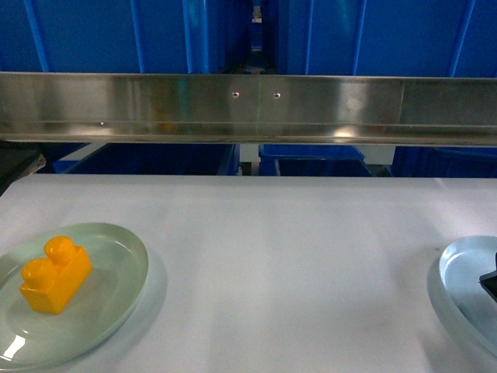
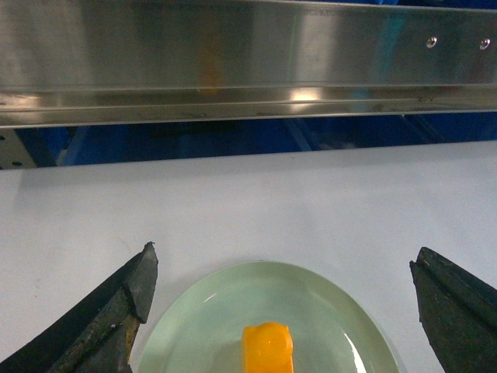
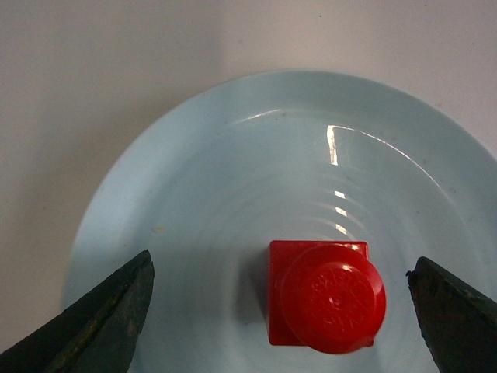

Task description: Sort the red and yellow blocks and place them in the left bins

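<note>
Head view: yellow block [image 1: 56,275] sits on the pale-green plate [image 1: 116,311] at approx 8 o'clock on the white counter [image 1: 272,256], two round studs up, long axis running diag. Pale-blue plate [image 1: 466,287] at 4 o'clock, cut off by frame edge; a dark bit of the right claw [image 1: 489,281] shows over it. Blue bins [image 1: 155,159] lie past the far counter edge at 12 o'clock, mostly hidden behind a steel rail [image 1: 248,109].

Left wrist view: left claw [image 2: 283,311] hangs spread wide w/ nothing in it; both fingertips [image 2: 132,291] flank the green plate, and the yellow block is at 6 o'clock betw. them, only its near end showing.

Right wrist view: right claw [image 3: 279,311] also wide apart and empty, straddling the red block [image 3: 326,299], which sits at 5 o'clock on the blue plate, single stud up.

Handling, my read: both blocks look like hollow hard plastic, so light and stiff, no crush risk. Glossy skin means slippery, and plates look glazed, so a block prob. skates if nudged off-centre. Grab the flat side walls, not the rounded studs. Yellow: pinch across the short width, mid-length, so it won't pivot. Red: squeeze the square base below the stud. Come down low enough to catch the walls but mind the plate rims.
</note>
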Robot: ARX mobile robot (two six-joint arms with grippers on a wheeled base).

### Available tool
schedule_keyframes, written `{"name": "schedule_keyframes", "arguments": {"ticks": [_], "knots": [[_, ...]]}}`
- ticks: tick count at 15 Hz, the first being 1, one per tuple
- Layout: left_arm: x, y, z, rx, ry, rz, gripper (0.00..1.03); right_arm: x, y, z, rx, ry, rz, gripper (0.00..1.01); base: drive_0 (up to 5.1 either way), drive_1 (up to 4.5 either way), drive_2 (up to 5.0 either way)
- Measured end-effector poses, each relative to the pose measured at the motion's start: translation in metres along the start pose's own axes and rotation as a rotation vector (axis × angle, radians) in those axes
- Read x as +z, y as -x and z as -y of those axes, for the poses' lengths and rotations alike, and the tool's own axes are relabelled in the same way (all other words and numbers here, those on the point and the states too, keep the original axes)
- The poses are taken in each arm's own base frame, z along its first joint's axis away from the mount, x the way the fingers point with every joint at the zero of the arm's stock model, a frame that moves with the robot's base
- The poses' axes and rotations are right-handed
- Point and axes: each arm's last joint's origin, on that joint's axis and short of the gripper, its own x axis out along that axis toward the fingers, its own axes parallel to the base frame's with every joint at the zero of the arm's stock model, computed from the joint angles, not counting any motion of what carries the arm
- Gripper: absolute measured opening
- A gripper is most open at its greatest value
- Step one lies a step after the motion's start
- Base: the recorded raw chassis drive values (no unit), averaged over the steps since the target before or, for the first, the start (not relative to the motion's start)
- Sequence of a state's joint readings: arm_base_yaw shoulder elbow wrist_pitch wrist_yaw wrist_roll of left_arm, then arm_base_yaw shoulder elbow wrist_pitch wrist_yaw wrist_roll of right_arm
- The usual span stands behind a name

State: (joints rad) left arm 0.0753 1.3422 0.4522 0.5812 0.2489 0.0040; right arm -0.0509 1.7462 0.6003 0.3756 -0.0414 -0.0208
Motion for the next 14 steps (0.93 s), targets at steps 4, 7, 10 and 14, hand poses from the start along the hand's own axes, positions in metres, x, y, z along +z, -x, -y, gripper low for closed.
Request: {"name": "schedule_keyframes", "arguments": {"ticks": [4, 7, 10, 14], "knots": [[0.0, 0.0, 0.0, 0.0, 0.0, 0.0, 0.98, -0.004, -0.009, -0.001, -0.008, 0.0, -0.016, 0.98, 0.0, 0.0, 0.0], [0.0, 0.0, 0.0, 0.0, 0.0, 0.0, 0.98, -0.006, -0.016, 0.004, -0.021, -0.01, -0.019, 0.98, 0.0, 0.0, 0.0], [0.0, 0.0, 0.0, 0.0, 0.0, 0.0, 0.98, -0.005, -0.024, 0.006, -0.026, -0.012, 0.007, 0.94, 0.0, 0.0, 0.0], [0.0, 0.0, 0.0, 0.0, 0.0, 0.0, 0.98, -0.002, -0.031, 0.006, -0.02, 0.007, 0.07, 0.54, 0.0, 0.0, 0.0]]}}
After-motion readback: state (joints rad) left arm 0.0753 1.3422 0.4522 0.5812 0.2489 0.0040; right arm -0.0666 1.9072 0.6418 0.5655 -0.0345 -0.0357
